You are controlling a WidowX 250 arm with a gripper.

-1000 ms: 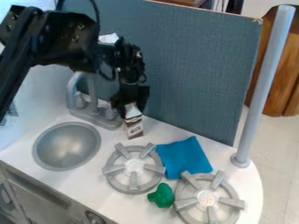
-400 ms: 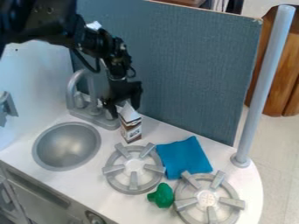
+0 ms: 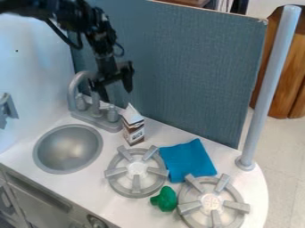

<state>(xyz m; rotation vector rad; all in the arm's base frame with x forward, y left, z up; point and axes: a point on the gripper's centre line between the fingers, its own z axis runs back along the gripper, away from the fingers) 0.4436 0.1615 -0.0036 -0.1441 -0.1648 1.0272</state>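
Gripper [image 3: 117, 95]: spread open
Gable-top carton [image 3: 133, 128]: upright, just below gripper
Sink [image 3: 68, 149]: farther below
Change: gripper lifted clear of carton

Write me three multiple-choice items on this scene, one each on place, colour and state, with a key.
1. Where does the carton stand?
A) In the sink
B) On a burner
C) Near the faucet

2. What colour is the cloth?
A) Blue
B) Red
C) Yellow

3. How is the gripper?
A) Shut on the carton
B) Open and empty
C) Shut on the cloth

Key:
1: C, it stands on the counter beside the faucet's base.
2: A, its visible surface is blue.
3: B, the fingers are spread, with nothing between them.
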